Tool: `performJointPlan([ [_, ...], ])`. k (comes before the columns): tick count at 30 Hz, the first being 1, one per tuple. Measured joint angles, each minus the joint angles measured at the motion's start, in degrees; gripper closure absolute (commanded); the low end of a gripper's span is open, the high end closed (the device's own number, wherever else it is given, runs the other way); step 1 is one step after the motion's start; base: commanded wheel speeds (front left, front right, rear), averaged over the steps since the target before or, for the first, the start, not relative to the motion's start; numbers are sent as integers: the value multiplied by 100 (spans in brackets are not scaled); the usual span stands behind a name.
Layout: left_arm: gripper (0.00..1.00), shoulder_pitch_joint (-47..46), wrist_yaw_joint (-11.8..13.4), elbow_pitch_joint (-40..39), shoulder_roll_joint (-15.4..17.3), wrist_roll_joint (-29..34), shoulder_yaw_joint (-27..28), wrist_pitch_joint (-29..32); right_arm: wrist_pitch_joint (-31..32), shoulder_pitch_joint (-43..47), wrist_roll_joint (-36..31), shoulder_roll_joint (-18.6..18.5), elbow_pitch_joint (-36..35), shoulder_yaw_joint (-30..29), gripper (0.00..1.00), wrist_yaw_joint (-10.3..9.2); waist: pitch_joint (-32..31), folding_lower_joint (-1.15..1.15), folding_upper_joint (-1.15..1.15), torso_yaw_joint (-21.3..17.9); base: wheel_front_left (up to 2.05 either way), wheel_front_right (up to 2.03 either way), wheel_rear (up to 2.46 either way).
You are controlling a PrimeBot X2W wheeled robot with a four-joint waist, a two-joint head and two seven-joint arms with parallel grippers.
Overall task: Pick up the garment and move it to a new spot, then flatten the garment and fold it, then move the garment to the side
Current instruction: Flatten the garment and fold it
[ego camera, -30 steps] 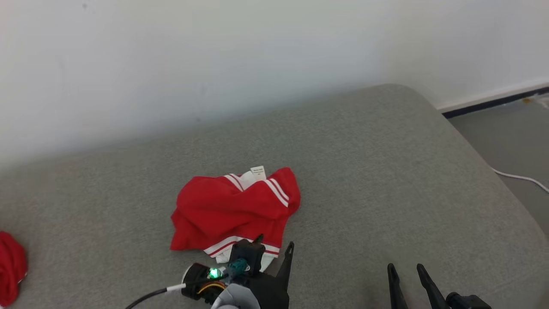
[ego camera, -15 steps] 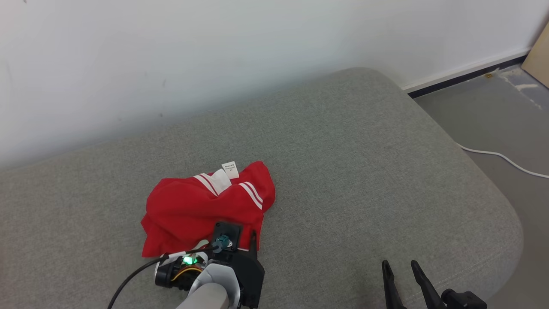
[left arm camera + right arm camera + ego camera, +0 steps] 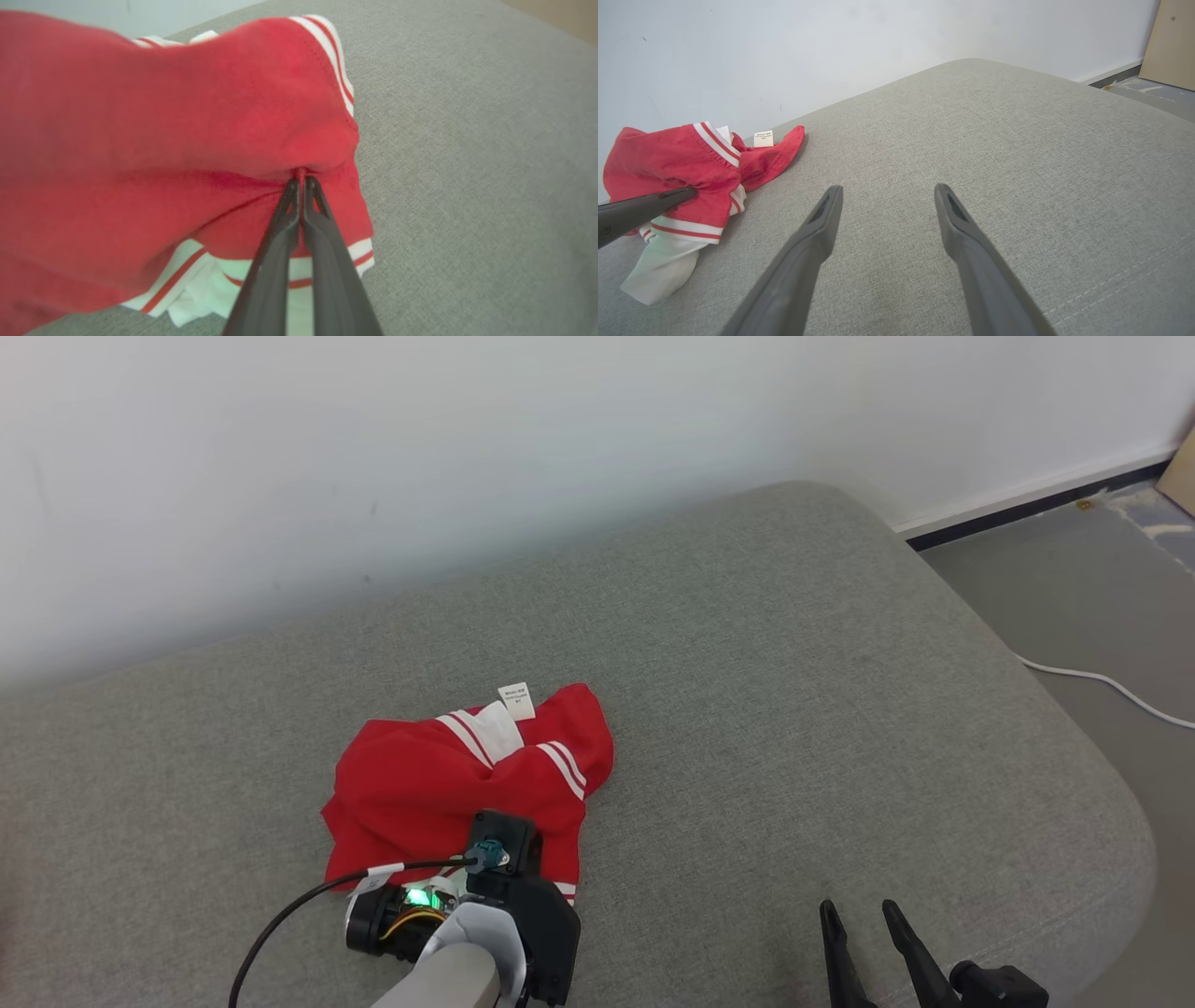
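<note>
Red garment (image 3: pixel 448 784) with white-striped bands lies crumpled on the near-left part of the grey couch (image 3: pixel 794 663). Left claw (image 3: pixel 301 178) is pinched tight on a fold by the garment's near-right edge. Right claw (image 3: pixel 856 907) hangs at near right, fingers spread wide, holding nothing. Bare upholstery runs far and right to the rounded couch edge; beyond it, floor (image 3: pixel 1102 579) with a white cable (image 3: pixel 1111 683).
</note>
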Motion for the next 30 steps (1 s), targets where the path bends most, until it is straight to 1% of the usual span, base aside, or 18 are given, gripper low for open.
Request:
performJointPlan([
  [4,100,-112,-41,-98,2,-220,-92,-118,0,-4,8,0,11,7,0,0,-4,0,0,26,0,0,0],
  [7,100,-424,-105,-287,5,-331,-133,-276,0,-21,15,0,16,2,0,0,6,0,0,48,0,0,0],
  [10,100,-823,-215,-579,5,-539,-158,-469,0,-48,51,0,25,0,0,0,12,0,0,68,0,0,0],
  [17,100,-1983,-346,-1540,8,-1053,-97,-956,0,-86,132,0,41,55,0,0,-21,0,0,47,0,0,0],
  [20,100,-2361,-420,-2092,1,-1395,214,-1042,0,-105,140,1,67,62,0,0,-38,0,0,29,0,0,0],
  [23,100,-2468,-454,-2921,-14,-1557,960,-1058,0,-108,159,0,59,24,0,0,-23,0,0,56,0,0,0],
  [24,100,-2438,-468,-3087,-12,-1550,1159,-1058,0,-109,169,-2,56,19,0,0,-15,0,0,77,0,0,0],
  [27,100,-1909,-501,-3320,-12,-1686,1562,-1058,-1,-115,208,-1,34,-14,0,0,11,0,0,166,0,0,0],
  [28,100,-1405,-441,-3165,-12,-1740,1688,-1057,0,-116,214,-1,23,-26,0,0,31,0,0,254,0,0,0],
  [30,100,-912,-405,-2875,5,-1797,1797,-1057,0,-118,227,0,7,-26,0,0,54,0,0,357,0,0,0],
])
